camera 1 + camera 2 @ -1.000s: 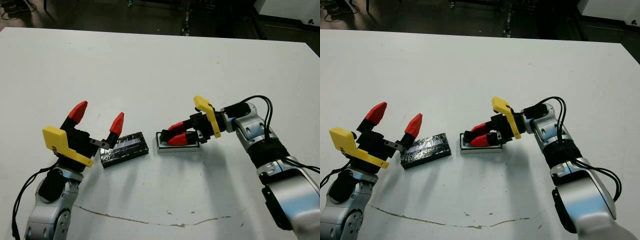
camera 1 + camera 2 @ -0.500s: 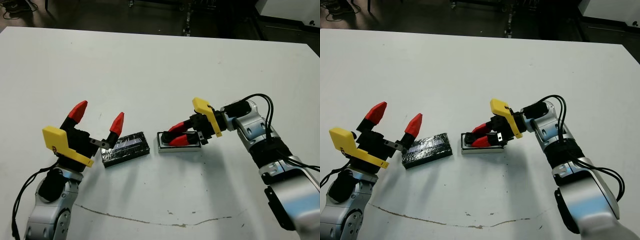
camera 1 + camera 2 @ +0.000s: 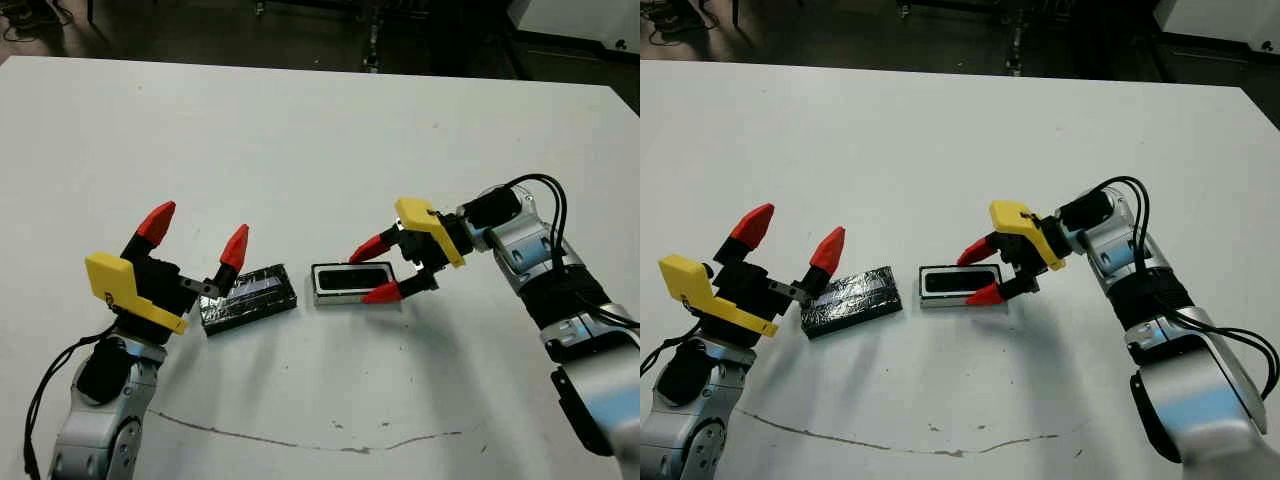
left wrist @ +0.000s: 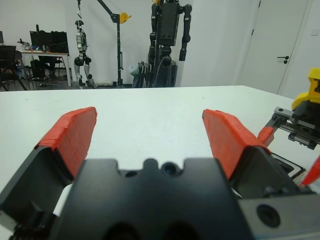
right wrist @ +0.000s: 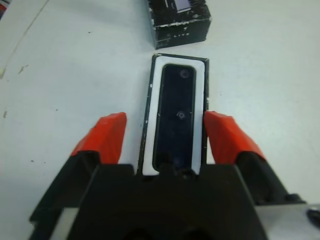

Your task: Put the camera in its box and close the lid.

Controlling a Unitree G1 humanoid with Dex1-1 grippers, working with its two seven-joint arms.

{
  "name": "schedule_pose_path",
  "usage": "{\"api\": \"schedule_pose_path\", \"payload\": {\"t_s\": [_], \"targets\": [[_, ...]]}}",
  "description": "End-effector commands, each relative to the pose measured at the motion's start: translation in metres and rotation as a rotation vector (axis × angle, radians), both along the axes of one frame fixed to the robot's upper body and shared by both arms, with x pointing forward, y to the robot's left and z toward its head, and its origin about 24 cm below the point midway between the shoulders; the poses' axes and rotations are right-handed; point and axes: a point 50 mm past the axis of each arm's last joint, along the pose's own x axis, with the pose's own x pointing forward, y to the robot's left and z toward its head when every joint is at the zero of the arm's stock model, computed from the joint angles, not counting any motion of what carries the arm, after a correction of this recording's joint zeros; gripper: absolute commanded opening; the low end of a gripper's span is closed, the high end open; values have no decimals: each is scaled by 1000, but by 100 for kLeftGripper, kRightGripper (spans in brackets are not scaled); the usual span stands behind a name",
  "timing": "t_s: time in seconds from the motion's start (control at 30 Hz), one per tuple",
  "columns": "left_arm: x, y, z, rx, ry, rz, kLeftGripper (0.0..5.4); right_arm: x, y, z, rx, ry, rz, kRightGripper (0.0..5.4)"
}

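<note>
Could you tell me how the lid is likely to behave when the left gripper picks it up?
The lid looks like a flat, rigid slab, so it probably won't flex. Its glossy surface may slip between the fingertips. Lying flat on the table, it shouldn't roll.

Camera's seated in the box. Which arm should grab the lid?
Left, probably. The left gripper hangs open right beside the lid, nearest to it. The right gripper, jaws open, straddles the box holding the camera, farther from the lid.
</note>
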Motion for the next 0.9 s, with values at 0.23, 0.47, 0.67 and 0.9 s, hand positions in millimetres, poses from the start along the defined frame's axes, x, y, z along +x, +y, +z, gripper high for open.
{"api": "schedule_pose_path", "payload": {"t_s": [0.23,0.47,0.67,0.9], "targets": [[-2,0,-3,12,14,2,540,1,-14,1,-14,1,-58,538],[-3,0,-3,-2,17,1,540,3,-25,29,86,-17,-151,538],[-3,2,-2,3,10,1,540,-9,-40,48,233,-30,-257,538],[-2,5,2,26,-8,-4,540,-40,-62,46,488,-100,-624,538]]}}
